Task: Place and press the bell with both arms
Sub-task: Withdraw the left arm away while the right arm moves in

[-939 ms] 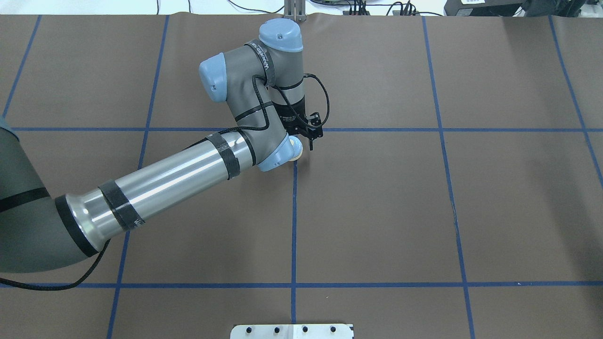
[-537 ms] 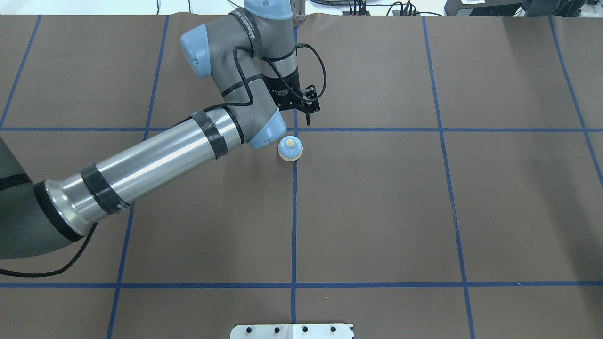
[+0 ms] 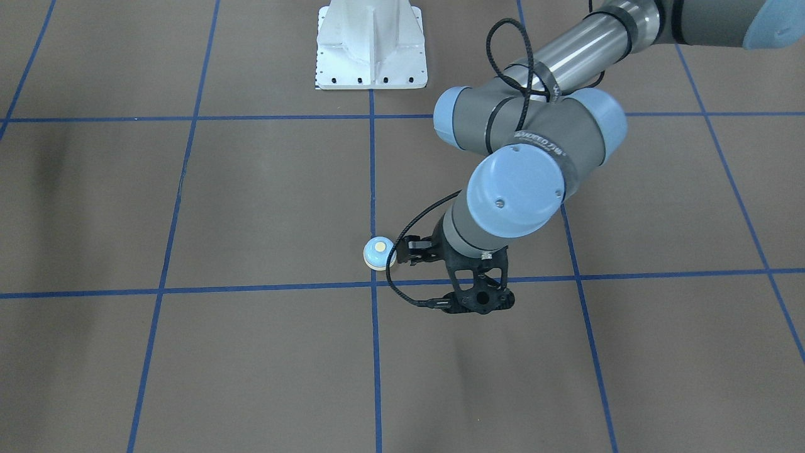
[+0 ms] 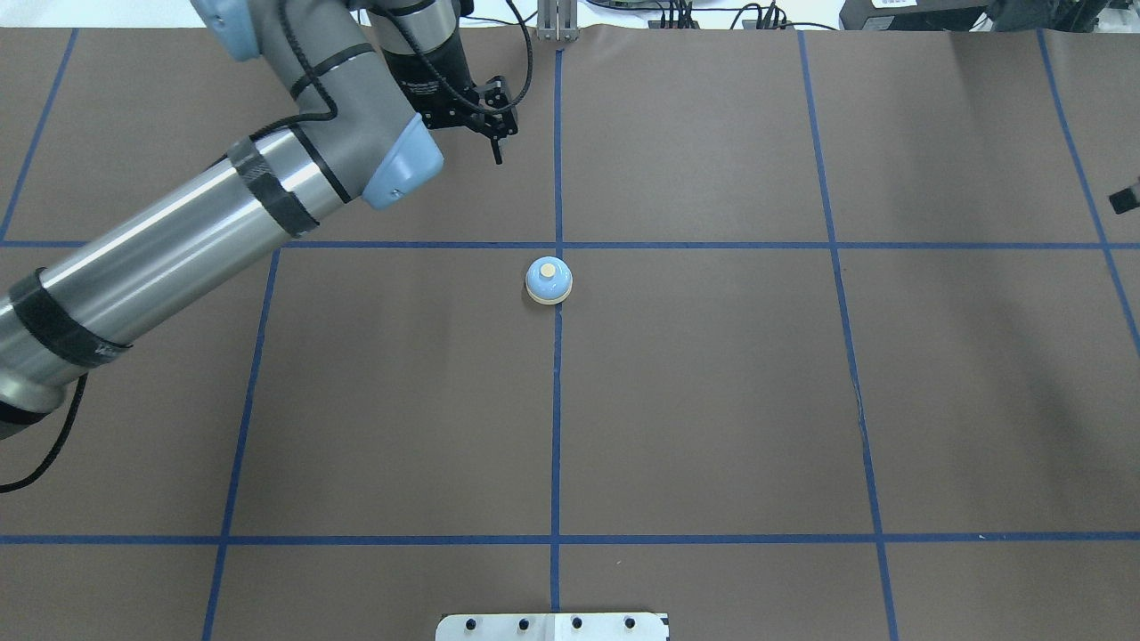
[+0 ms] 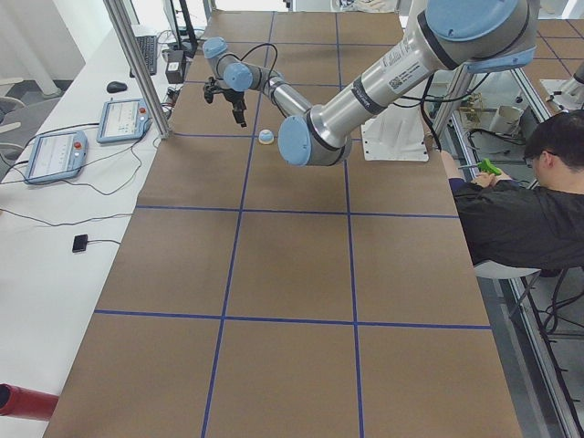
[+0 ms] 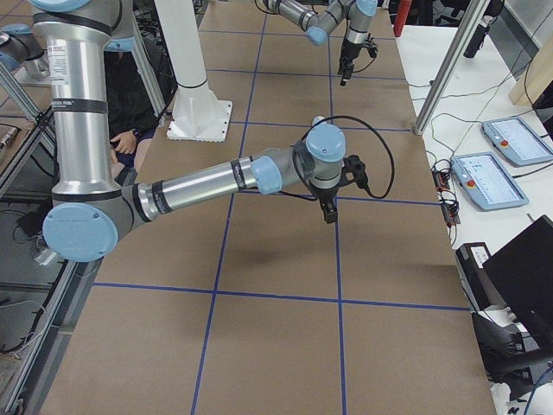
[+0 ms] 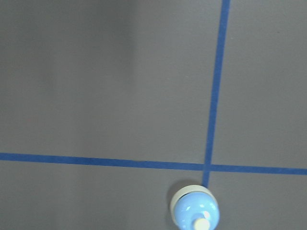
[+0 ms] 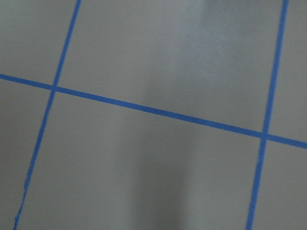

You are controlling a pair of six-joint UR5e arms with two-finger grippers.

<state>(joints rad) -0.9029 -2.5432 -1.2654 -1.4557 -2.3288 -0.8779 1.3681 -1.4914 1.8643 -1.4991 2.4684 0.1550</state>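
The light-blue bell with its cream button stands upright on the brown mat, just on the robot's side of a blue tape crossing. It also shows in the front view and low in the left wrist view. My left gripper hangs raised, open and empty. In the overhead view the left gripper is beyond the bell and to its left, well apart from it. My right gripper hovers over the mat far to the right. Only a sliver of it shows at the overhead edge, and I cannot tell its state.
The white bolted pedestal stands at the robot's side of the table. Blue tape lines divide the mat into squares. An operator sits beside the table, and tablets lie on a side bench.
My left arm has lifted off the bell and swung away from the robot and to the left. The bell, first mostly hidden under the wrist, now stands uncovered in the same spot.
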